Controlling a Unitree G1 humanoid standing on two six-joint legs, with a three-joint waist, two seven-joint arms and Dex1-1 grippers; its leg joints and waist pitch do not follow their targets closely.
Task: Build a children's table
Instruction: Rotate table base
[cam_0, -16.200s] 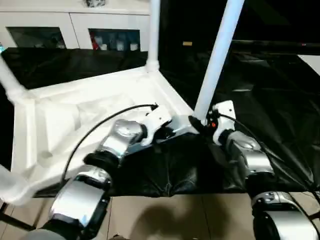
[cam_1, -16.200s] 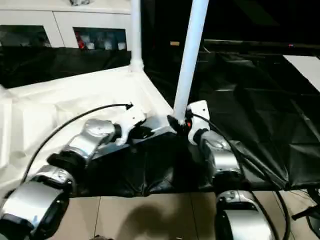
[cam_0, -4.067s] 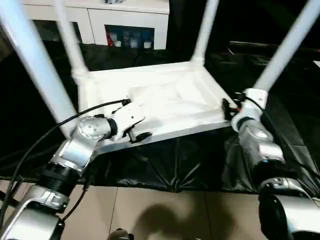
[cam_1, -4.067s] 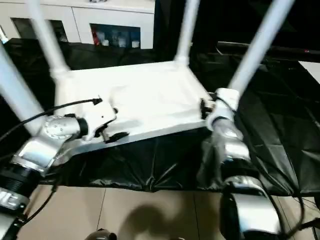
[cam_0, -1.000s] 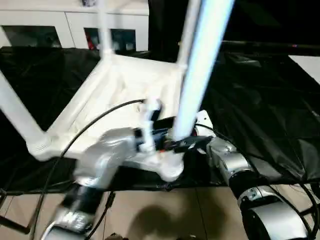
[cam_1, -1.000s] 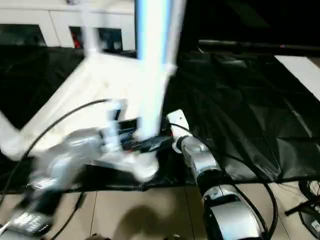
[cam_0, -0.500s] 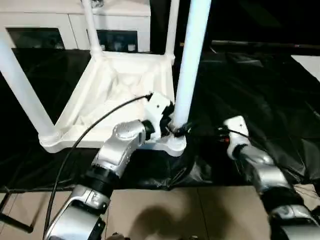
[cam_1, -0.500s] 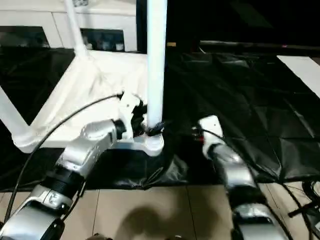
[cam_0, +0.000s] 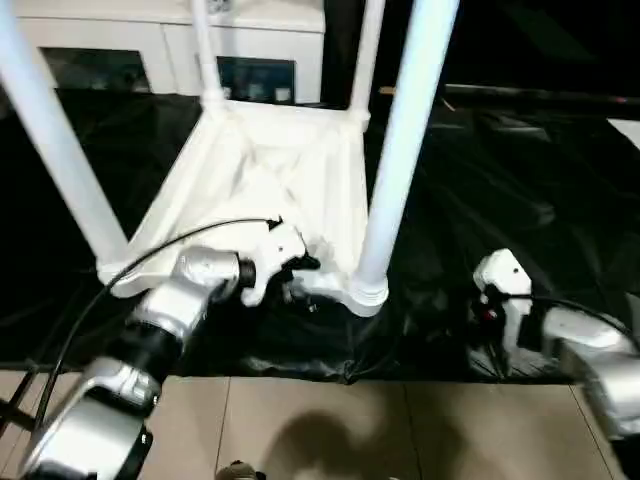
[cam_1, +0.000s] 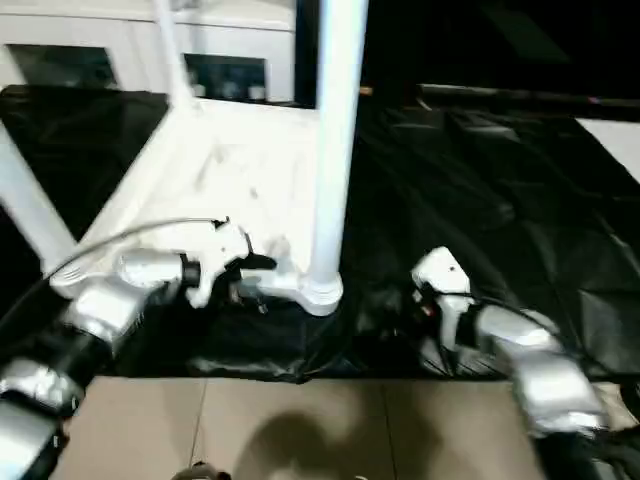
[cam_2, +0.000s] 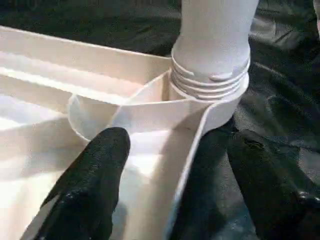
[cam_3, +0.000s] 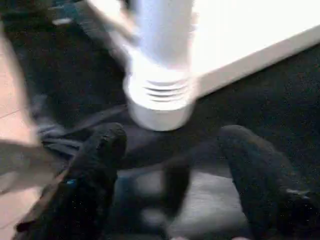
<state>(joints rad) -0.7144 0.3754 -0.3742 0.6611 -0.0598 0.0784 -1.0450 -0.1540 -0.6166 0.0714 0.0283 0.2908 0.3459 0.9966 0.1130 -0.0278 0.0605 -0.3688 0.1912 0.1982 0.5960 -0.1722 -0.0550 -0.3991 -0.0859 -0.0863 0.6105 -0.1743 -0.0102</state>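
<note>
Fingers spread on both grippers, gripping nothing: left gripper (cam_2: 172, 190) straddles table (cam_0: 270, 170) rim, right gripper (cam_3: 172, 185) off nearest leg (cam_0: 400, 160). Threads showing, so leg maybe loose, could wobble.

The children's table (cam_0: 270, 170) lay upside down on the sheet-covered desk (cam_0: 520, 190), its four legs standing up from the corner sockets, and the near-right leg (cam_0: 400, 150) rose closest to the desk's front edge. The left gripper (cam_2: 172, 185) sat at that corner, one finger inside the rim and the other outside it. The right gripper (cam_3: 172, 170) hung to the right of that leg, apart from it, with a cabinet (cam_0: 160, 50) behind the desk.
</note>
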